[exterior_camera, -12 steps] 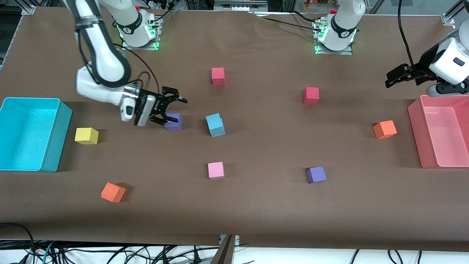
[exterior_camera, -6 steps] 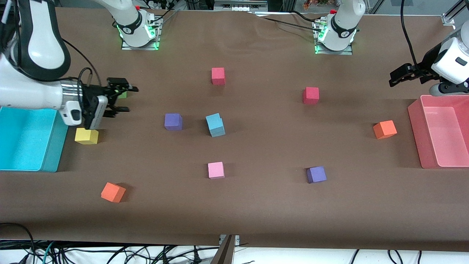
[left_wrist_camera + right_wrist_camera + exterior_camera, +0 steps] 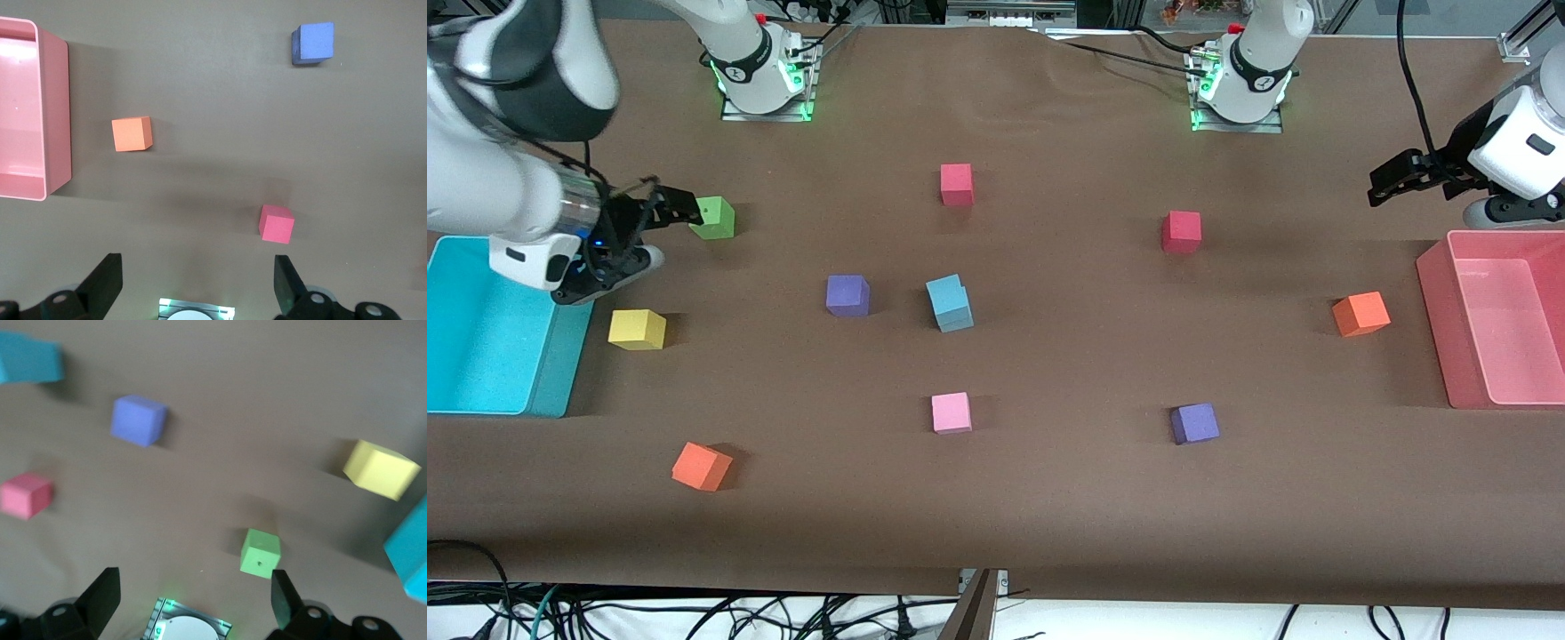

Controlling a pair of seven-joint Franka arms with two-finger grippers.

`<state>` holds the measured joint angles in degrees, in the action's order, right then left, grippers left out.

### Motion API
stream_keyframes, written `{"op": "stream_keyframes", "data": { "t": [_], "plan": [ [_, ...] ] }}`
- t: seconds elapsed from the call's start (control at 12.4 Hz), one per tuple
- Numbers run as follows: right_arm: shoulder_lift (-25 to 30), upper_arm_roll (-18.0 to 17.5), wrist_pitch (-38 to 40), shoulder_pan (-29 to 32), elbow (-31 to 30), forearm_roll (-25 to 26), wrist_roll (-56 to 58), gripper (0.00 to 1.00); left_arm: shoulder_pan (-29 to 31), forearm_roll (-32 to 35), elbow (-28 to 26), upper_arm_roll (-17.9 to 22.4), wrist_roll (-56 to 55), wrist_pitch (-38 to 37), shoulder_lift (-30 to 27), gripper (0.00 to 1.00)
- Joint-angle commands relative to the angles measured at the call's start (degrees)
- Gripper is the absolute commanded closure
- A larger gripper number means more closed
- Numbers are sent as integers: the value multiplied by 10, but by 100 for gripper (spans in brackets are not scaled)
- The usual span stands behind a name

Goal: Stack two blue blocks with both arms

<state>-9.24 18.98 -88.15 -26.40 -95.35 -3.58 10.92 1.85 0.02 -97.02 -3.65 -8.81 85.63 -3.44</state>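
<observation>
My two blue blocks sit stacked mid-worktop, slightly askew, so I should not bump them. My right tool is spread and empty at nine o'clock from them; my left tool, also spread, waits at two o'clock.

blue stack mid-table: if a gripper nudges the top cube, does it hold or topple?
Probably slides or topples: the top blue block sits visibly offset on the lower blue block, not flush. Both look like light foam cubes with flat faces, so no rolling, but likely little weight to resist a push. A straight-down, centred grasp seems safer than a side contact.
</observation>
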Motion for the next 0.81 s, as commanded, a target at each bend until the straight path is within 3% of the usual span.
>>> {"op": "stream_keyframes", "data": {
  "t": [0.0,0.16,0.4,0.73],
  "plan": [
    [11,-89,-60,57,3,54,-135,0,-7,13,39,3,9,-27,26,0],
    [43,-115,-117,121,-9,33,-149,0,-6,13,43,2,8,-30,42,0],
    [81,-207,-121,251,-24,12,-151,0,-4,13,66,5,7,-37,50,0],
    [124,-216,-102,274,-70,2,-149,0,-5,9,67,2,5,-39,48,0]
  ]
}}
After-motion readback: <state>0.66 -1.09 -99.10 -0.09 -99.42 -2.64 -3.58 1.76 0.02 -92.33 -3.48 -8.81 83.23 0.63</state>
